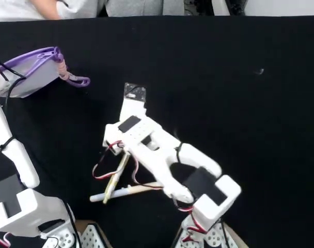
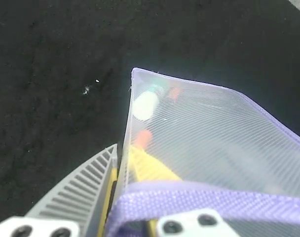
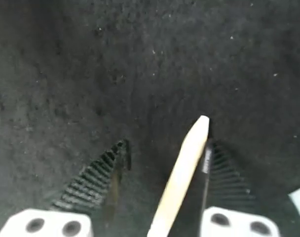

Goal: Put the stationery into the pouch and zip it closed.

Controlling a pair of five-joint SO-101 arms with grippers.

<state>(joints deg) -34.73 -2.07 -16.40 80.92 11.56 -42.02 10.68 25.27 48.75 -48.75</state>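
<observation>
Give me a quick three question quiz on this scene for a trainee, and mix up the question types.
1. True or false: the pouch lies flat on the black table.
2. What sits between the open jaws of the right gripper? A scissors, B a pale pen-like stick, C an eraser.
3. Fill in: the pouch's trim is coloured ____.

Key: 1 false; 2 B; 3 purple.

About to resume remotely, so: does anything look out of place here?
Yes. Two pens lie crossed on the table under the right arm, outside the pouch. A pencil leans against one finger of the open right gripper, unclamped.
</observation>
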